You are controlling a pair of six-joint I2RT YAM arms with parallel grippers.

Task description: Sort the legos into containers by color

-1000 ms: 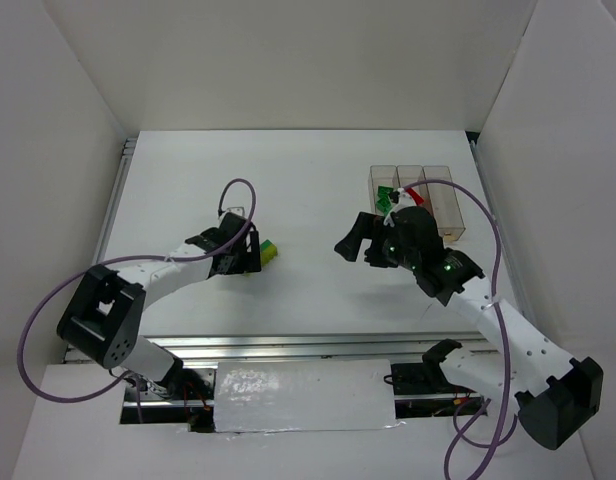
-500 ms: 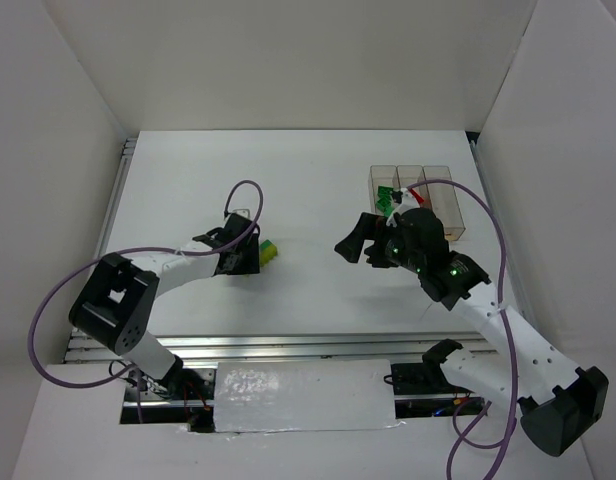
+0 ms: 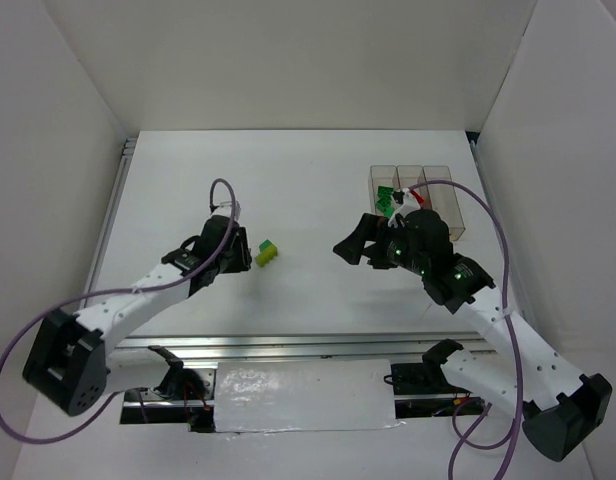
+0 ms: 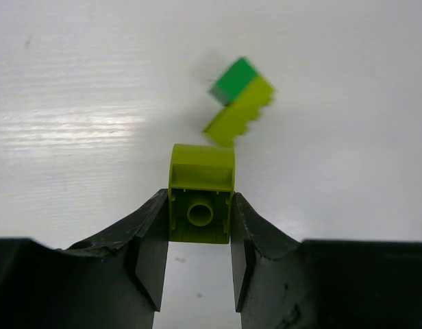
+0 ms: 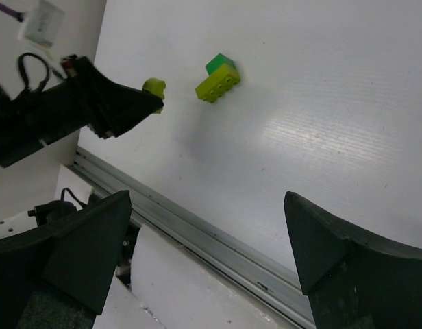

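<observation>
In the left end effector (image 4: 199, 229): hollow yellow-green brick (image 4: 201, 179).

I count three clear bins (image 3: 438, 188) joined in a row. Outside them I see two yellow-green bricks (image 4: 201, 195) and one green brick (image 4: 233, 79).

Right gripper (image 5: 207, 205) gaping over table (image 5: 334, 103); left gripper (image 5: 149, 103) gripping lime brick (image 5: 155, 86); green-lime pair (image 5: 218, 80) lying nearby.

One yellow-green lego (image 4: 201, 199) is being pinched, hollow underside showing, near a touching green and yellow-green pair (image 4: 240, 103). Green legos (image 3: 386, 196) and a red lego (image 3: 416, 192) are sitting in the clear containers (image 3: 440, 190).
</observation>
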